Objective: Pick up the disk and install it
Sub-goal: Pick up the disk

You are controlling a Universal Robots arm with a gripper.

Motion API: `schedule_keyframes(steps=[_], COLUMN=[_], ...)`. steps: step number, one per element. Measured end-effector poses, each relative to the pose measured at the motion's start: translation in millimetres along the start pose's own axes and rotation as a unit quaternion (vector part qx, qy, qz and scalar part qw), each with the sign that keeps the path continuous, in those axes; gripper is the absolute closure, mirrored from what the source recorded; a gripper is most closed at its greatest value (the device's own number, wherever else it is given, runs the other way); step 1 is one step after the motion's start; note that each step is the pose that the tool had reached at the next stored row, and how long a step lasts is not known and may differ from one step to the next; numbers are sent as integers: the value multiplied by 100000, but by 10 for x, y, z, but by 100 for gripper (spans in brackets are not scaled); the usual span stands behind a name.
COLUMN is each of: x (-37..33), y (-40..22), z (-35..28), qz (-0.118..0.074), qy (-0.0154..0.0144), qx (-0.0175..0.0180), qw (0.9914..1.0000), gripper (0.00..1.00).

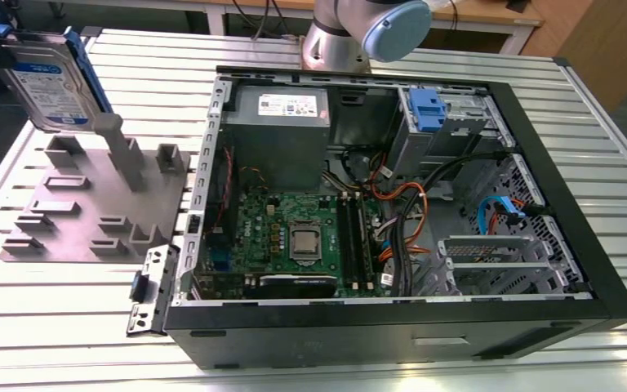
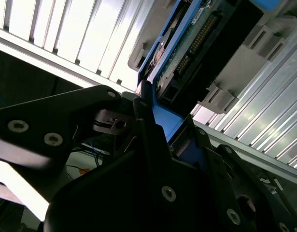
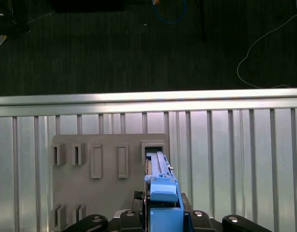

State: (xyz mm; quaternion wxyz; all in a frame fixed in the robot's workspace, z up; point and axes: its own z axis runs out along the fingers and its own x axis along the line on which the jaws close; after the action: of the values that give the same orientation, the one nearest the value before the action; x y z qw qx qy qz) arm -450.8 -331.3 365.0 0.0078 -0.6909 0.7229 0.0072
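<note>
Second wrist view, closest in: the gripper (image 2: pixel 168 122) is clamped narrow on the blue carrier frame of the disk (image 2: pixel 187 46), its black fingers (image 2: pixel 146 121) pressed against the plastic. Below it, in the first wrist view, lies the grey fixture plate (image 3: pixel 109 193) with its slots. In the exterior view we see the disk hanging upright at ten o'clock, its lower edge just beside the top of the plate's tallest post (image 1: pixel 112 131); touching or not, we cannot tell. We judge the step in hand to be the lift-out. It calls for a square, firm hold on the frame and a straight rise clear of the posts. Farther off, toward three o'clock, the open computer case (image 1: pixel 401 327) holds a motherboard (image 1: pixel 291 237), a power supply (image 1: pixel 281 110), orange cables (image 1: pixel 401 196) and, at one o'clock, a blue carrier (image 1: pixel 428 110) in its drive bay. Beyond, at twelve o'clock, stands the arm's base (image 1: pixel 335 41).
</note>
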Motion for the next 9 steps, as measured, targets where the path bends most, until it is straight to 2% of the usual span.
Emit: schedule_keyframes(steps=[9], x=[0], y=[0], z=[-19], qz=[-1], qy=[3], qx=[-2], qw=[100000], gripper=[63])
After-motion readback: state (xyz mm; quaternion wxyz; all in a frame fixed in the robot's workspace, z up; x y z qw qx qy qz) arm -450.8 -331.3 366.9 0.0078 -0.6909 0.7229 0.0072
